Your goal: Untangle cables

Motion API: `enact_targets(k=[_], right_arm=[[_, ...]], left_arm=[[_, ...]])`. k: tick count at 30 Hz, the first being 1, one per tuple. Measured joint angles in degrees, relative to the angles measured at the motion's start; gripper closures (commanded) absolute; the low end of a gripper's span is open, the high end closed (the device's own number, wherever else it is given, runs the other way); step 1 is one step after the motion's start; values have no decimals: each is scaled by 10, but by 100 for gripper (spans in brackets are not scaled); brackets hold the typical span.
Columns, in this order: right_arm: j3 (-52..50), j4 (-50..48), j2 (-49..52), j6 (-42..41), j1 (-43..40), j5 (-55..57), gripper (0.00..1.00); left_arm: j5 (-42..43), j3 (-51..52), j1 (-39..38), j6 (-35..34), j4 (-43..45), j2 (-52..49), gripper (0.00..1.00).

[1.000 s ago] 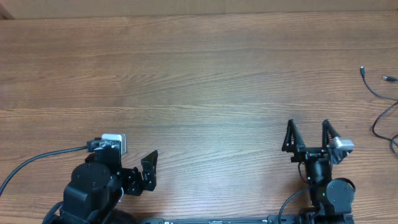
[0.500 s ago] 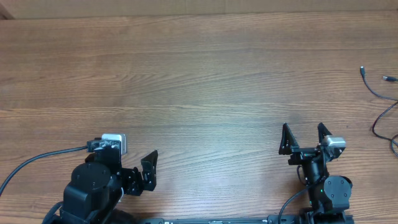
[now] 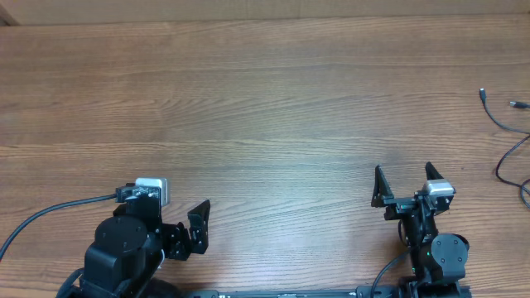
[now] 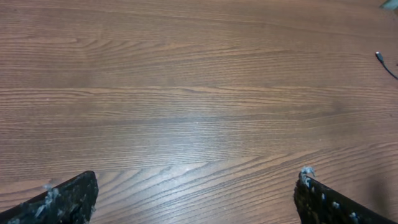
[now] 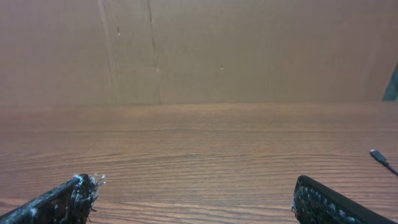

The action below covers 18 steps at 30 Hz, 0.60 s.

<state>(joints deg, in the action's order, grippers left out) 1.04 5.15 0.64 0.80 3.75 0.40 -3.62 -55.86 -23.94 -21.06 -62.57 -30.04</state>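
A thick black cord [image 3: 50, 211] runs over the table [image 3: 265, 99] from the frame's near-left edge to the back of the left arm, behind and to the left of the left fingers [image 3: 199, 222]. In the overhead view only one of these fingers shows clearly, angled toward the right. The left wrist view shows both, the left fingers [image 4: 68, 199] spread fully wide with nothing but bare wood grain between them, holding nothing. Well to their right, the right fingers [image 3: 381, 186] point away from the robot's base toward the far side of the table, also spread as wide as they go and empty. The right wrist view shows the right fingers [image 5: 329, 202] at the bottom corners, with open table ahead of them and a brown cardboard wall [image 5: 199, 50] standing beyond it. The cables [image 3: 497, 120] lie well to the right of the right fingers and ahead of them, at the right edge of the overhead view: thin black cords in loose curves, with two small plug ends, one pointing toward the table's far side and one to the left. One plug end of the cables [image 4: 380, 59] shows far to the right in the left wrist view, and the same plug end [image 5: 380, 157] lies ahead of the right-hand finger in the right wrist view. Neither pair of fingers touches them.
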Motion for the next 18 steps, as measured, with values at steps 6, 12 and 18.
enact_targets(k=[6,12,18], right_arm=[[0,0,0,-4,0,0,0],[0,0,0,-4,0,0,0],[0,0,0,-4,0,0,0]], left_arm=[[0,0,0,0,0,0,1],[0,0,0,0,0,0,0],[0,0,0,0,0,0,0]])
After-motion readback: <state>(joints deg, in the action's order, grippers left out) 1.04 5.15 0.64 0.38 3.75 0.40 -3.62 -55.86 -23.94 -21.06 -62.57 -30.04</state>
